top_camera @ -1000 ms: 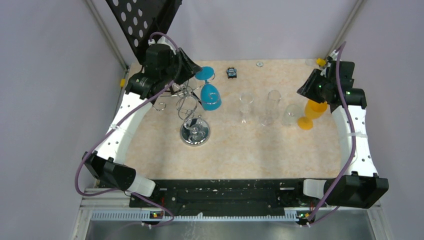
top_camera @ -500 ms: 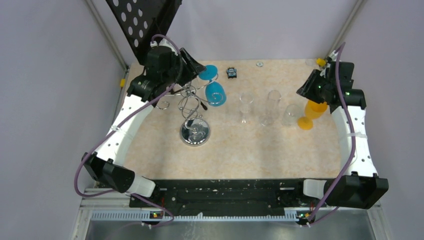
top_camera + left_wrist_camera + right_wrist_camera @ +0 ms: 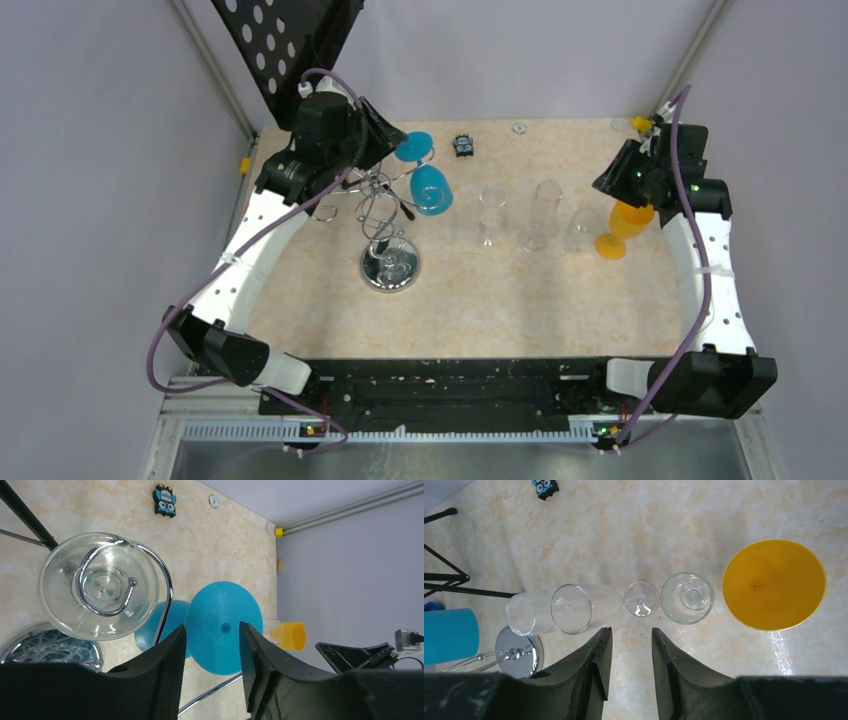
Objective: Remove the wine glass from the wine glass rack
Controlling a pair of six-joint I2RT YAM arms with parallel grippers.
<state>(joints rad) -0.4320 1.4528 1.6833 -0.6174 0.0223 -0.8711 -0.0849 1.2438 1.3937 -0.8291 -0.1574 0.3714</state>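
Top external view: the blue wine glass (image 3: pixel 432 190) still hangs at a tilt beside the rack (image 3: pixel 390 265). At its foot the left gripper (image 3: pixel 211 627) stays half open, empty; the right gripper (image 3: pixel 630 630), unchanged, likewise.

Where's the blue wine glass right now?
In the top view, the blue wine glass is just left of the table's centre, tilted beside the silver wire rack on its right side, right by the left gripper.

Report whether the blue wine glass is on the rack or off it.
Apparently on: the blue wine glass hangs tilted, foot up, beside the wire arms of the rack. The hook contact itself is hidden.
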